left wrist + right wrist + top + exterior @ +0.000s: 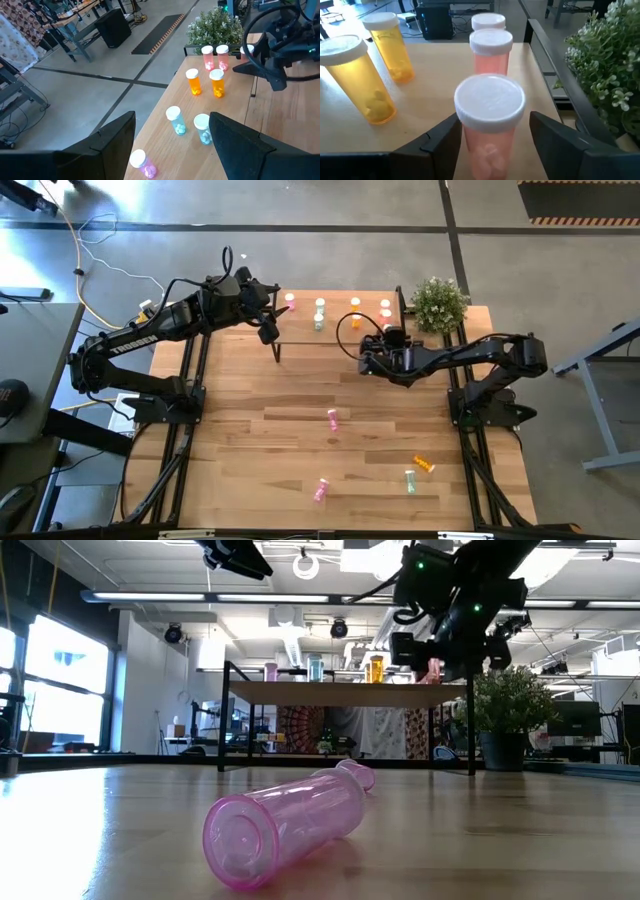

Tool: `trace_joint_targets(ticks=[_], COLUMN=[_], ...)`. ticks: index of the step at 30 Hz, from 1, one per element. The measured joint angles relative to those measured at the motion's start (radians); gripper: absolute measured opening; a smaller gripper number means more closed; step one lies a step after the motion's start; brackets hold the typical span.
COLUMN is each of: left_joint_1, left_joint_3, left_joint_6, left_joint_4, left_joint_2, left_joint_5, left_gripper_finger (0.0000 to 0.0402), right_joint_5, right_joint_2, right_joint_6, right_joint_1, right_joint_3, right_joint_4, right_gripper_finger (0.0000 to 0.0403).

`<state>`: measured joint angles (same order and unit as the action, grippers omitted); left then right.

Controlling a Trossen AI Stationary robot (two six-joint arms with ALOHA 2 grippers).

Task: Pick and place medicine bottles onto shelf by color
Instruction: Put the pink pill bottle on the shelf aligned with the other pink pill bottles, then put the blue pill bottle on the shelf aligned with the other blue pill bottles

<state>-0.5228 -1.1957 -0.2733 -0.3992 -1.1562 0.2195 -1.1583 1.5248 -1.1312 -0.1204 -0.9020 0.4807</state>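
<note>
The shelf (300, 320) stands at the table's far edge. On it stand a pink bottle (142, 162), two pale green bottles (175, 120), two orange bottles (350, 75) and two salmon-red bottles (491, 47). A third salmon-red bottle (490, 125) stands upright between the fingers of my right gripper (385, 335), over the shelf's right part. This gripper is open, with a narrow gap showing on each side of the bottle; the bottle's foot is hidden. My left gripper (268, 330) hangs open and empty above the shelf's left end.
On the table's near half lie two pink bottles (332, 418) (321, 490), an orange bottle (424, 465) and a pale green bottle (410, 480). A potted plant (438, 302) stands right of the shelf, close to my right arm. The table's near left part is bare wood.
</note>
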Motion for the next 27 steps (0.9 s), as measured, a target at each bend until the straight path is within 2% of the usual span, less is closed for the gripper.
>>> trace_joint_targets(ticks=[9,18,27], left_joint_1=[0.000,0.000,0.000], left_joint_3=[0.000,0.000,0.000], left_joint_6=[0.000,0.000,0.018], left_joint_4=[0.000,0.000,0.000], left_joint_2=[0.000,0.000,0.000], left_joint_5=[0.000,0.000,-0.002], left_gripper_finger=[0.0245,0.0245,0.0245], right_joint_5=[-0.016,-0.018,0.061], right_joint_2=[-0.051,-0.135,-0.327], right_joint_6=[0.042,0.179,0.446], right_joint_1=[-0.004,-0.018,-0.024], right_joint_3=[0.000,0.000,0.000], right_joint_4=[-0.017,-0.090,-0.265], right_gripper_finger=[0.0225,0.0225,0.0225])
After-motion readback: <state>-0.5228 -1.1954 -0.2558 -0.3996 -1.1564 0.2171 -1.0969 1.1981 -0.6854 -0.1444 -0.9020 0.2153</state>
